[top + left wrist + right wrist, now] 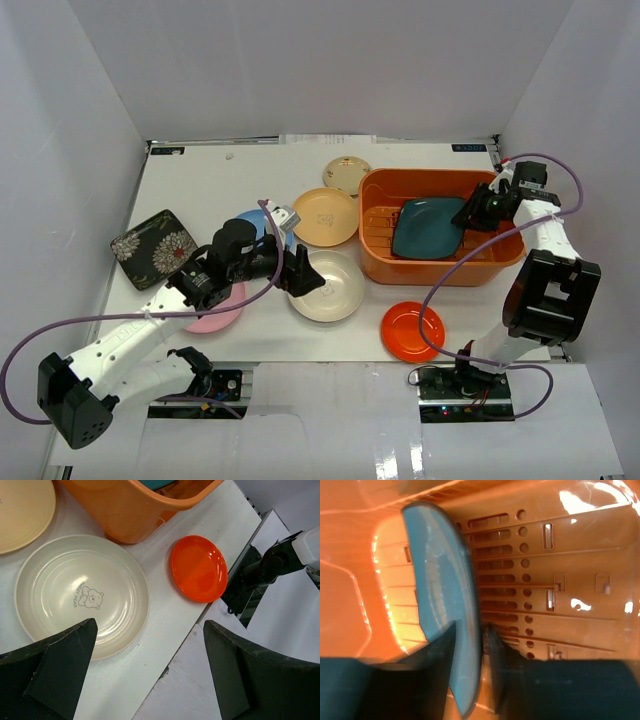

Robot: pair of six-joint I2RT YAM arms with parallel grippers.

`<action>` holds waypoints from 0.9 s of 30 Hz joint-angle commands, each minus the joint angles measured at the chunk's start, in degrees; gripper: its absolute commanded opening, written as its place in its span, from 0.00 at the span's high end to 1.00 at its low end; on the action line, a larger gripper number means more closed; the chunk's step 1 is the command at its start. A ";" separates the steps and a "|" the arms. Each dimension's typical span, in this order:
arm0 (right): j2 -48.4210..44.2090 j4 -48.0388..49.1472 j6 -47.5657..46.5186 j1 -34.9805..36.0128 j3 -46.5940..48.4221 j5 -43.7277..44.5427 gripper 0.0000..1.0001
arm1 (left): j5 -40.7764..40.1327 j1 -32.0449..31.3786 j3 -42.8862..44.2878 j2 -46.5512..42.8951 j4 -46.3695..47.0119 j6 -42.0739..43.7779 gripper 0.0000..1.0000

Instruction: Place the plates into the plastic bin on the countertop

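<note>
Top external view: the plastic bin (440,277), a glossy orange tub with rounded corners and a wide rim, stands toward the far right corner of the white countertop (220,175). Inside it is a dark teal plate (425,228), rounded-square and matte. The right gripper (470,212) reaches over the bin's right rim to that plate's edge. In the right wrist view its dark fingers (437,665) straddle the plate's thin rim at a narrow spread. One touches the teal face, and a sliver of orange shows beside the other, so I cannot tell whether they press. Behind the plate the bin's inner surface is ribbed and pierced with slots and round holes.

The left gripper (305,275) hangs with its jaws spread wide and nothing between them, over the left edge of a cream plate (80,595). That plate is round and shiny, with concentric rings and a small bear print. A smooth red-orange plate (199,568) lies close to the countertop's near edge, in front of the bin. A tan plate (325,216) and a small beige plate (346,175) sit left of the bin. A black floral plate (153,247) lies by the left edge. A pink plate (220,312) and a blue plate (250,216) are partly hidden under the left arm.
</note>
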 commanded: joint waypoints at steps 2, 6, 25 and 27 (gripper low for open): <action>-0.76 3.41 1.11 2.83 1.75 7.02 0.51 | -3.64 -0.25 1.86 0.48 -0.33 0.09 0.02; -5.40 12.10 4.97 4.76 -1.59 11.07 0.22 | -6.99 -0.25 1.25 1.62 0.38 -1.40 0.02; -29.14 29.70 5.51 37.00 -16.19 15.92 0.36 | -44.84 0.10 -1.40 3.38 -7.15 -15.11 0.10; -29.41 31.19 5.42 45.08 -19.00 16.09 0.50 | -47.15 0.10 0.19 3.73 -11.91 -17.13 0.12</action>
